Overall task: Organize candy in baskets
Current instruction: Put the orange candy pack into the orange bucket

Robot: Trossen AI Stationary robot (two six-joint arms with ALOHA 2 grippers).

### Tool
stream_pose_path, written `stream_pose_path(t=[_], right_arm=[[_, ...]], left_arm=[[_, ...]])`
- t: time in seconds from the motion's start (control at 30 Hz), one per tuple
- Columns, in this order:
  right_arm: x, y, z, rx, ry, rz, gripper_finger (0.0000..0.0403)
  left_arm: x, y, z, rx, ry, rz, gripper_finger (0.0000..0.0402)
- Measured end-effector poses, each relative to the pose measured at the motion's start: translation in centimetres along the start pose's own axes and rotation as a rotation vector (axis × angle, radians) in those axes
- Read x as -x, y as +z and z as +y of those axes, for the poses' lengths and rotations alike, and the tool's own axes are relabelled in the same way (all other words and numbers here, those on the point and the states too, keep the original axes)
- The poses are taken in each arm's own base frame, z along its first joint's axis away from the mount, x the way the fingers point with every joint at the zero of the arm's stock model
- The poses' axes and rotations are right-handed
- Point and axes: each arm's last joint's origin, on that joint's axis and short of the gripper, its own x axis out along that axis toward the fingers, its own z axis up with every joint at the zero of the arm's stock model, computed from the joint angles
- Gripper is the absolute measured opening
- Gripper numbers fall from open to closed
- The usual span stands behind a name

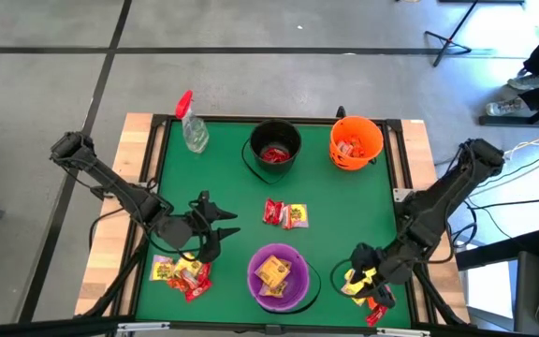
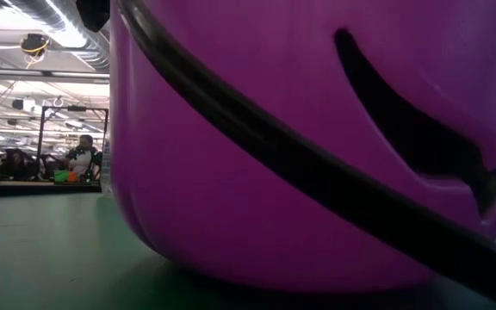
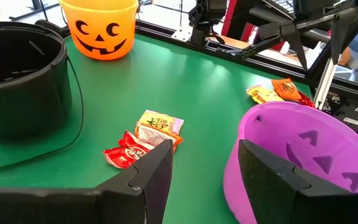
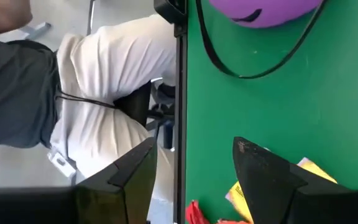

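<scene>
Landmark: I place everything by the purple bucket, at the table's near edge, with yellow packets in it.
Right gripper: just right of the purple bucket, fingers apart and empty, over a small pile of yellow and red packets. I judge a low pinch could take two packets at once or push them off the near edge.
Left gripper: left of the purple bucket and slightly beyond it, fingers apart, holding nothing. The left pile sits nearer than it, so I would have to pull back.
Handle risk: the bucket's wire handle lies on the mat towards the right gripper; I could snag it and drag the bucket.
Centre pair: beyond the purple bucket, red and yellow touching.
Far buckets: black and orange, well beyond. A long carry risks a drop.
Spray bottle: far left of the black bucket, easily toppled.
</scene>
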Motion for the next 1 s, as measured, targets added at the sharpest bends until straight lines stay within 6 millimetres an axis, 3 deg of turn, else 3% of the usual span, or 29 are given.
stream_pose_path(t=[0.17, 0.4, 0.8, 1.0], right_arm=[[0.0, -0.6, 0.0, 0.008, -0.04, 0.001, 0.0207], [-0.1, -1.6, -0.6, -0.124, -0.17, -0.016, 0.0207], [-6.2, -4.0, -2.1, -0.258, -0.273, 0.343, 0.0207], [-7.2, -3.8, -1.1, -0.337, -0.248, 0.459, 0.0207]], left_arm=[[0.0, 0.0, 0.0, -0.025, 0.0, 0.0, 0.0172], [0.0, 0.0, 0.0, -0.027, -0.001, 0.001, 0.0172], [0.3, -0.2, -0.2, -0.046, -0.014, 0.011, 0.0172], [0.2, -0.2, -0.2, -0.046, -0.012, 0.01, 0.0172]])
